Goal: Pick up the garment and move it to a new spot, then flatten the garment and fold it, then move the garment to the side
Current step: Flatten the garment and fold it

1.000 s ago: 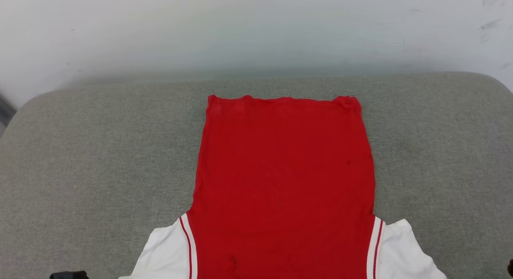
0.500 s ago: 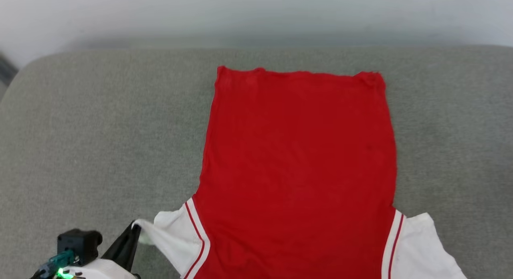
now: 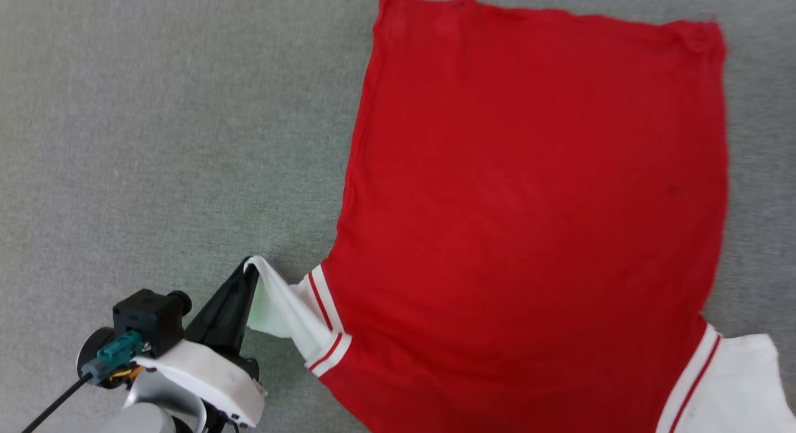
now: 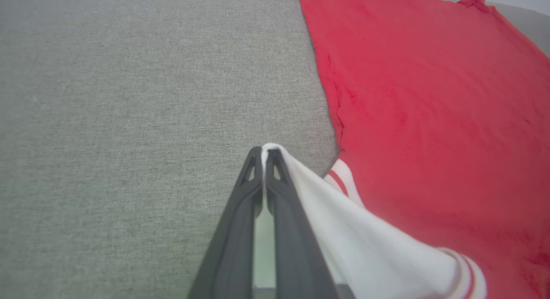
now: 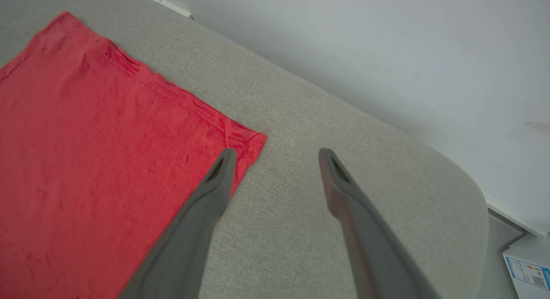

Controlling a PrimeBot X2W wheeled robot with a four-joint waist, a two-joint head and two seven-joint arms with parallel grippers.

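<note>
We find the flat red jersey garment (image 3: 535, 203) spread on the wide grey fabric cushion (image 3: 155, 140), with bare cushion to its left. Our dark two-fingered left gripper (image 3: 247, 264) sits at the garment's near left sleeve (image 3: 286, 308), the sleeve's edge between its fingers. Our right gripper (image 5: 275, 153) hangs just beside the garment's far right corner, the pale wall (image 5: 386, 54) behind.

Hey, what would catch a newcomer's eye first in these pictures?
A big red garment lies spread on the grey cushion, across the middle and right of the head view. At lower left, the left claw is shut on the tip of its white sleeve, holding it raised. The right claw hangs open by the garment's hem corner.
</note>
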